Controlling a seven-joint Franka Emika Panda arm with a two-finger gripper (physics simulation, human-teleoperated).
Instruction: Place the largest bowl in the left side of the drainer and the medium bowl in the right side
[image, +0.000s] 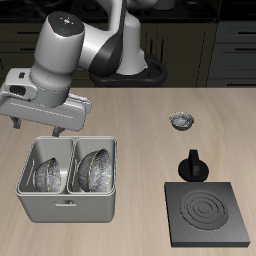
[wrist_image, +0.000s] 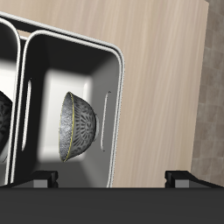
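Observation:
The grey two-compartment drainer (image: 68, 207) stands near the table's front edge, with one speckled metal bowl tilted on edge in each compartment. The bowl that looks wider, the largest bowl (image: 95, 170), is in the compartment nearer the stove plate. The medium bowl (image: 48, 176) is in the other compartment and also shows in the wrist view (wrist_image: 77, 127). Only an edge of the largest bowl (wrist_image: 3, 122) shows there. My gripper (image: 37, 128) hangs just above the drainer's back rim, over the medium bowl's compartment. In the wrist view the gripper (wrist_image: 116, 179) is open and empty.
The smallest bowl (image: 181, 121) sits farther back on the wooden table. A black square stove plate (image: 208, 213) lies at the front edge beside the drainer. A small black pot-like object (image: 192, 166) stands just behind the plate.

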